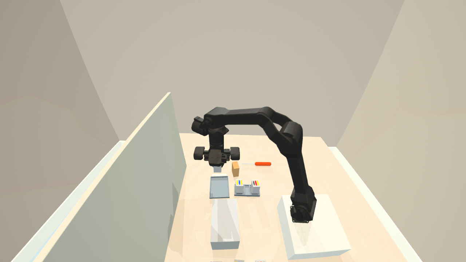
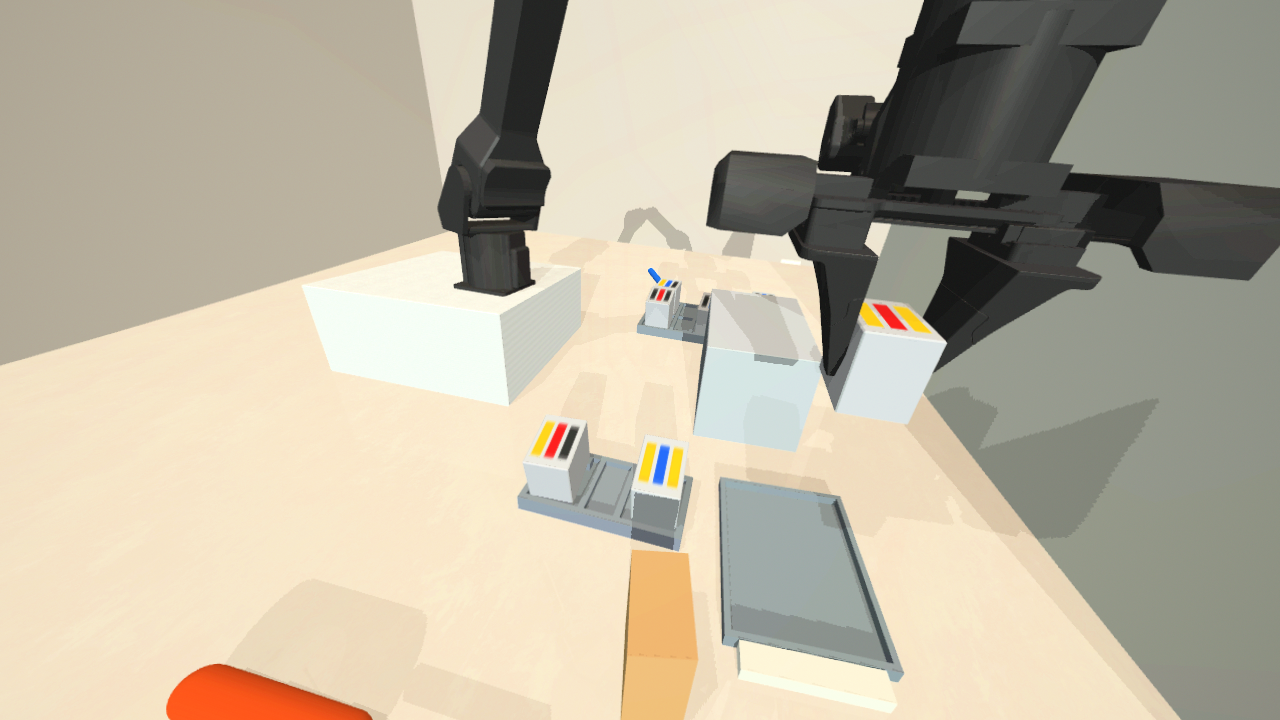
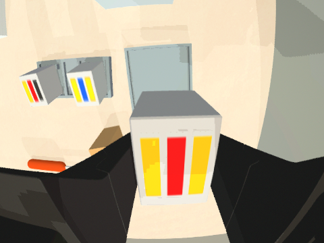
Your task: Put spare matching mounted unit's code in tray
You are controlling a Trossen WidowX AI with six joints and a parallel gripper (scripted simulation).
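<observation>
My gripper (image 1: 217, 166) (image 2: 882, 362) (image 3: 169, 134) is shut on a white block (image 1: 217, 169) (image 2: 886, 380) (image 3: 175, 126), whose top shows yellow, red, yellow stripes. The block is upright, in the air above the table near the grey tray (image 1: 219, 187) (image 2: 787, 564) (image 3: 158, 67). The tray holds nothing. Two other spares stand in a grey rack (image 1: 247, 195) (image 2: 572, 515) (image 3: 109, 77): one (image 1: 239, 187) (image 2: 660, 465) (image 3: 82, 88) striped yellow, blue, yellow, another (image 1: 255, 189) (image 2: 552, 474) (image 3: 51, 84) yellow, red, black. The rack's middle slot is empty. The mounted unit's printed back is not visible.
A grey-white box (image 1: 224, 218) (image 2: 759, 398) stands beyond the tray in the exterior view, before a second rack (image 2: 669, 334). An orange block (image 1: 235, 170) (image 2: 660, 608) (image 3: 108, 138) and screwdriver (image 1: 263, 163) (image 2: 268, 698) (image 3: 46, 165) lie nearby. A tall panel (image 1: 130, 182) flanks the table.
</observation>
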